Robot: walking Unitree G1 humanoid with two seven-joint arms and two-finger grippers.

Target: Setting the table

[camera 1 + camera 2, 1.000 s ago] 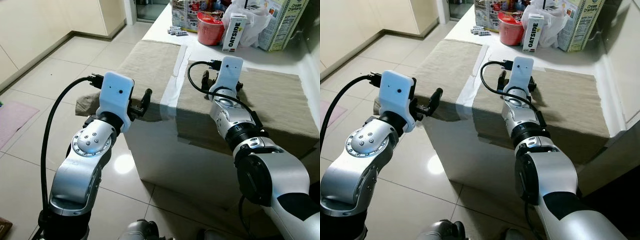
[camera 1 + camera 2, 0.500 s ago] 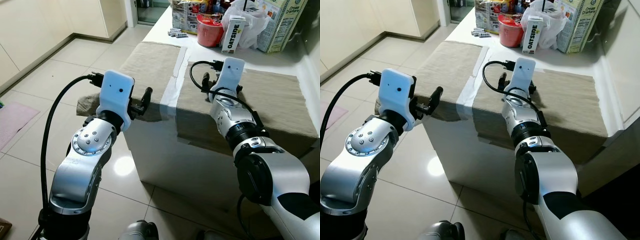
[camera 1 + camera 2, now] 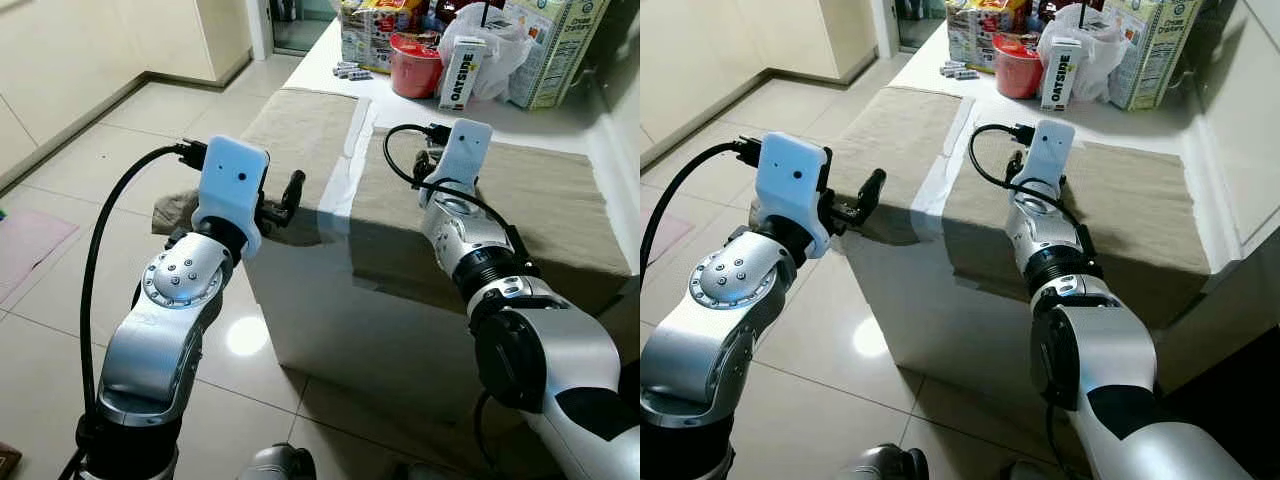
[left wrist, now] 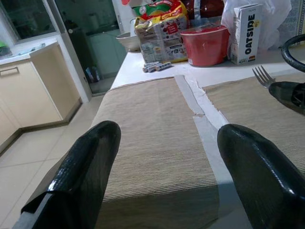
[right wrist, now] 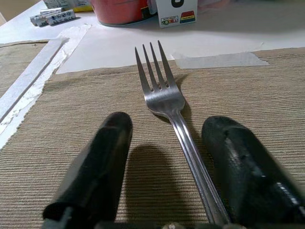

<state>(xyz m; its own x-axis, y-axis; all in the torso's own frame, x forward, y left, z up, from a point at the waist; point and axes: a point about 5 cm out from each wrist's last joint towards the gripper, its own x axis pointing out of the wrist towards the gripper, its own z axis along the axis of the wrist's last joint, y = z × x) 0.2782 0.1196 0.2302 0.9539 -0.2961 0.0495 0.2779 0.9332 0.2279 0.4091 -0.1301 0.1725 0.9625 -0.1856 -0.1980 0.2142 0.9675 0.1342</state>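
1. The white table (image 3: 330,300) carries two tan mats side by side, with a strip of white tape between them.
2. The fork (image 5: 169,109) lies flat on the right mat (image 3: 540,200), tines pointing toward the far end of the table where the groceries stand.
3. The right gripper (image 5: 174,162) hangs low over the right mat with its fingers parted, one on each side of the fork's handle; neither finger (image 5: 102,157) can be seen pressing the handle.
4. The left gripper (image 4: 164,167) is spread wide and holds nothing. It hovers at the near edge of the table, facing along the left mat (image 4: 152,148).
5. In the head views the left gripper's black fingers (image 3: 290,192) sit just off the front corner of the left mat.
6. At the far end of the table stand a red bowl (image 3: 417,65), an oat-drink carton (image 3: 464,72), a white bag (image 3: 495,45) and a cracker box (image 3: 555,45).
7. Small batteries (image 3: 350,70) lie on the table beyond the left mat.
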